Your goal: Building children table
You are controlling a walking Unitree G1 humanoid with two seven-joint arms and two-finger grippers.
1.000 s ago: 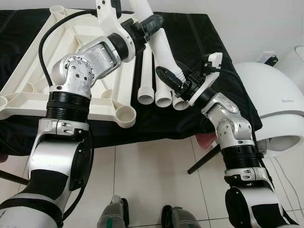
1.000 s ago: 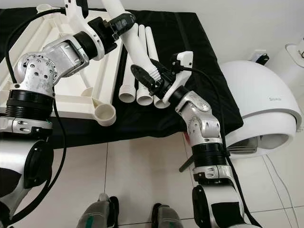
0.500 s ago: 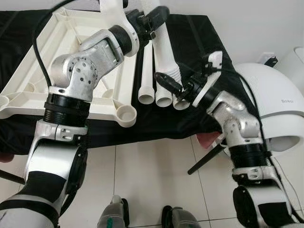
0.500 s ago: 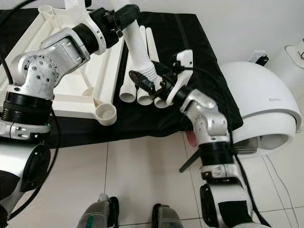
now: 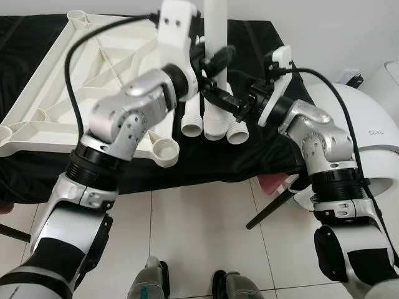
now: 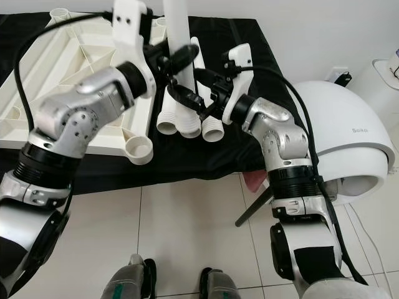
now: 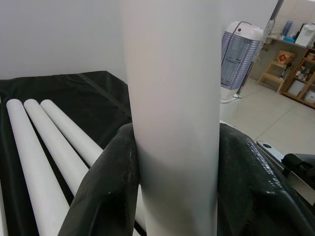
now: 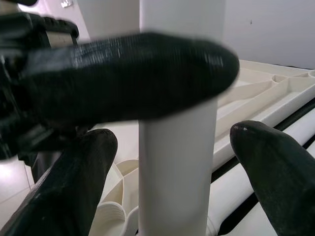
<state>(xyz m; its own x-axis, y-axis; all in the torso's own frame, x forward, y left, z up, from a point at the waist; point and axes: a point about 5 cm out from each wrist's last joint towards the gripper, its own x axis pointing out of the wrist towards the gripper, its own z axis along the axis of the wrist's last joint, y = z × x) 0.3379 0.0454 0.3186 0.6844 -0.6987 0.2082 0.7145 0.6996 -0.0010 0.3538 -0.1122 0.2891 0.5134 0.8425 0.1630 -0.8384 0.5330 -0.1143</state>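
My left gripper (image 5: 212, 62) is shut on a white table leg (image 5: 216, 25) and holds it upright above the black cloth. In the left wrist view both fingers (image 7: 108, 187) press on the leg (image 7: 172, 123). My right gripper (image 5: 221, 99) is open around the leg's lower part. Its fingers (image 8: 74, 182) stand apart on either side of the leg (image 8: 177, 162). Three more white legs (image 5: 215, 129) lie side by side on the cloth. The white table top (image 5: 93, 75) lies upside down at the left.
A black cloth (image 5: 262, 56) covers the work table. A white domed appliance (image 5: 365, 143) stands on the tiled floor at the right, with a dark slanted table strut (image 5: 268, 212) beside it. My feet (image 5: 149, 283) show below.
My left arm has swung the held leg from a slant to upright. My right gripper has moved up, so its fingers now flank the leg's lower part.
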